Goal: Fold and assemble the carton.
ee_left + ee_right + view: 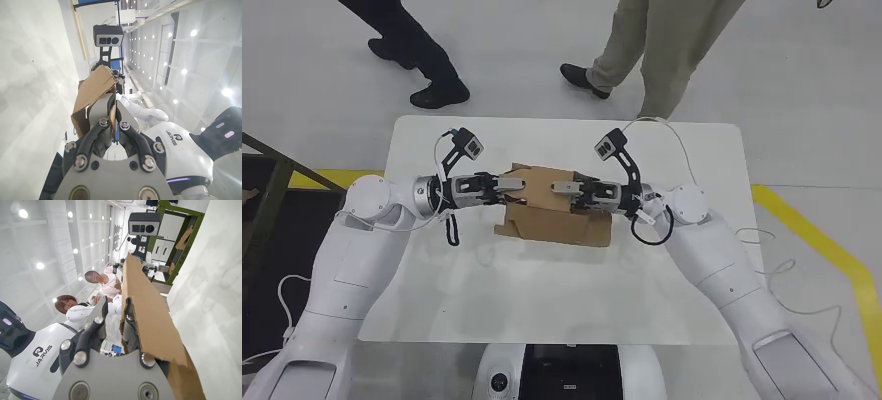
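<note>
Mid-table, caught between both arms: a brown corrugated carton (554, 218), only partly opened, over the middle of the white table (542, 300); held clear of the top. Left gripper (113, 107) pinched tight on a ragged wall edge, pads pressed to both faces of the board. Right gripper (115, 310) spread, a clear gap between the fingers, one finger tucked behind a panel, clamping nothing.

Probably light and fairly stiff across the panels, yet quick to hinge at the scores and to crush or tear along the frayed edges. Best taken by a wall edge close to a crease, pinched flat, not by a loose flap tip.

From the top: the overall layout, both grippers at the carton's far rim, facing each other. From the left wrist: the clamp itself and the folded corner beyond it. From the right wrist: the open gap and the panel lying along one finger, neither readable from above.
</note>
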